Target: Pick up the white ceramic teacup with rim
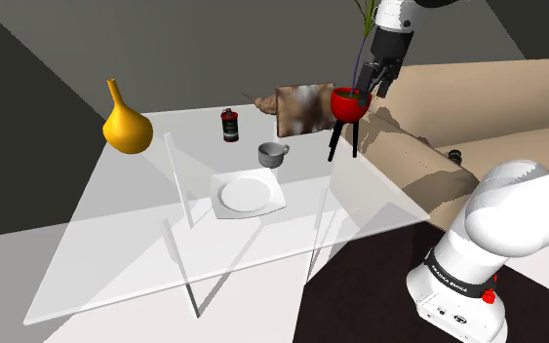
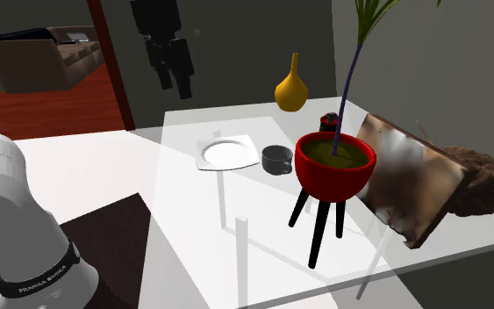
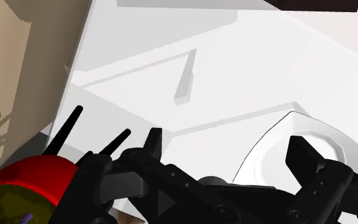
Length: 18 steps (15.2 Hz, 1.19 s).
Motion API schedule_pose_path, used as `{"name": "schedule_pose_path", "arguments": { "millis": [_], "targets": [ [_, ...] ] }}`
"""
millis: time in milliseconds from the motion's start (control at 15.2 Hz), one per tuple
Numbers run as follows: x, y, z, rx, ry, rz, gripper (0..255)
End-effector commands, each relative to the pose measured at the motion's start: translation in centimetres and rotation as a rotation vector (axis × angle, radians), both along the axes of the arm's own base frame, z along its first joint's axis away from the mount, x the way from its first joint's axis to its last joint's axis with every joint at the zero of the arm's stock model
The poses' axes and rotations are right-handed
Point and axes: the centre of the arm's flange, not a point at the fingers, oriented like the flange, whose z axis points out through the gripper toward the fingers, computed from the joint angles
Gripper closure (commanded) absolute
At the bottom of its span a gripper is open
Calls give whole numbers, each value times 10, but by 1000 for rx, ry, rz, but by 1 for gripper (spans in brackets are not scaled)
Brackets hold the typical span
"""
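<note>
One arm: it carried the jaws high above the tabletop [image 1: 116, 253], near the red planter bowl [image 1: 349, 102].
Jaws: they stood wide apart in the wrist view, with nothing between them.
Teacup: the teacup [image 1: 272, 153] was drawn grey and stood upright, mouth up, on the tabletop just beside the white plate [image 1: 248, 195], at the plate's 1 o'clock in the shoulder view.
Bearing: from the jaws the teacup lay well apart and lower, at about 8 o'clock in the shoulder view and 4 o'clock in the second exterior view.
Axis: it ran vertical, and the handle pointed roughly to 3 o'clock in the shoulder view.
Coming move: judged, the jaws needed to leave the planter bowl, cross toward the teacup and descend over its rim.
Surface: the tabletop was pale and glassy. From the teacup, a yellow gourd vase [image 1: 126, 127] stood at 9 o'clock, a dark bottle [image 1: 230, 125] at 10 and a framed picture [image 1: 304, 107] at 1.
Room: it had grey walls, with a tan sofa [image 1: 496, 97] at the shoulder view's 2 o'clock and a dark rug [image 1: 360, 292] under the stand.
</note>
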Motion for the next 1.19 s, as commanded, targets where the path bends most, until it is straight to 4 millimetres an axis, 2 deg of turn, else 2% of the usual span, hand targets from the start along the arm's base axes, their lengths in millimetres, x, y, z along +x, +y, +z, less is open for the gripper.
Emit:
{"name": "schedule_pose_path", "arguments": {
  "millis": [0,1122],
  "targets": [
    [0,0,0,0,0,0,0],
    [184,-28,-136,46,46,59,0]
  ]
}}
